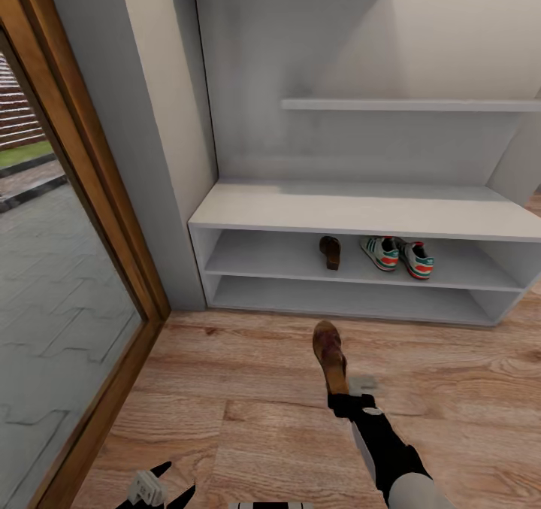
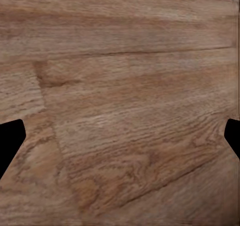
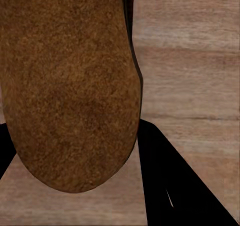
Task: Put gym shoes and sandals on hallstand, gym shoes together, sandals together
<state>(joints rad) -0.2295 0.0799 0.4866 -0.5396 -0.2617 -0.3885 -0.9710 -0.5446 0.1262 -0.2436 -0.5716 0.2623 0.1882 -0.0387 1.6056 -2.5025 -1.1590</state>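
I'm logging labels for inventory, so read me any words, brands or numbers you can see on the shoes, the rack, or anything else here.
None: no readable text on the gym shoes, the sandal on the rack, the held sandal or the hallstand.

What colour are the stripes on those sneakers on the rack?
Green stripes on the white sneakers, with red-orange patches; the head view shows them best.

Home entry corridor: hallstand (image 1: 361, 212) with shoes, wood-plank floor (image 1: 248, 389) (glass door (image 1: 52, 283) alongside).
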